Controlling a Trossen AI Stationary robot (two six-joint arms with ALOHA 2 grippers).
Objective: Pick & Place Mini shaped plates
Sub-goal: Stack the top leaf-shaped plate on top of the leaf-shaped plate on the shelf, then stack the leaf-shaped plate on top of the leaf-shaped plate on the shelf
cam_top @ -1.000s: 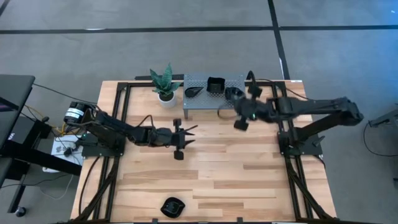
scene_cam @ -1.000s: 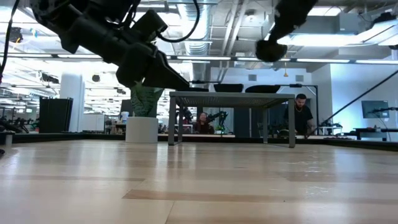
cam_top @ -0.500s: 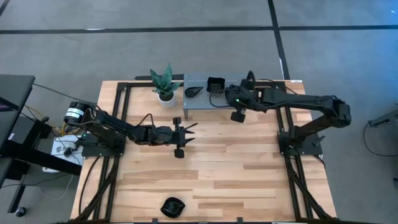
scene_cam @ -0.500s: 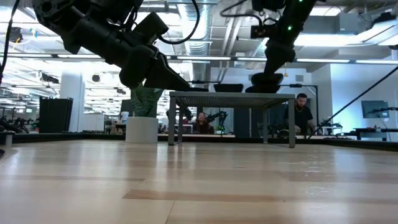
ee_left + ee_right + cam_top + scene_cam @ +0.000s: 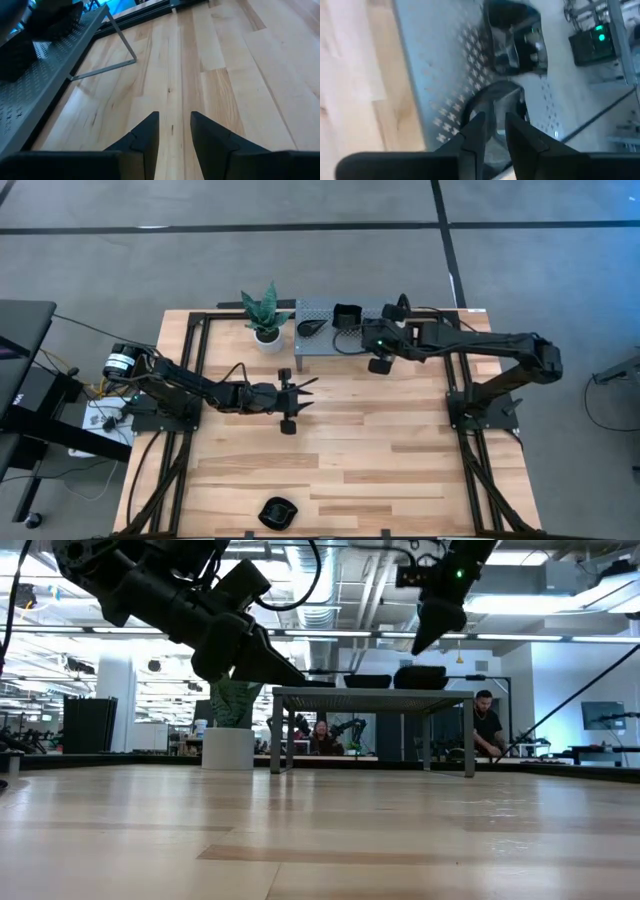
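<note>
- The right end effector (image 5: 372, 343) sits above the right part of the grey perforated rack (image 5: 322, 311) in the upper middle of the high view; its body hides what lies right under it.
- In the right wrist view its two fingers (image 5: 479, 131) stand a little apart, straddling the rim of a glossy black plate (image 5: 492, 97) resting on the rack. Whether the fingers touch that rim cannot be told.
- A second black plate (image 5: 512, 35), squarish, lies just beyond it on the rack; its far edge is cut off by the frame.
- In the high view a square black plate (image 5: 347, 315) and a leaf-shaped black plate (image 5: 310, 327) show on the rack; the plate under the right end effector is covered from above.
- One more black plate (image 5: 277, 512) lies alone near the bottom edge of the worktop (image 5: 400, 470), well apart from the rack.
- In the low view the right end effector (image 5: 428, 630) hangs at upper right over a dark plate (image 5: 420, 677) on the rack top; only the plate profiles show.
- The left end effector (image 5: 296, 400) hovers over the worktop at centre left, fingers (image 5: 150, 132) apart and holding nothing.
- A white pot with a green plant (image 5: 266, 315) stands just left of the rack.
- People in the room behind are small and partly hidden by the rack legs.
</note>
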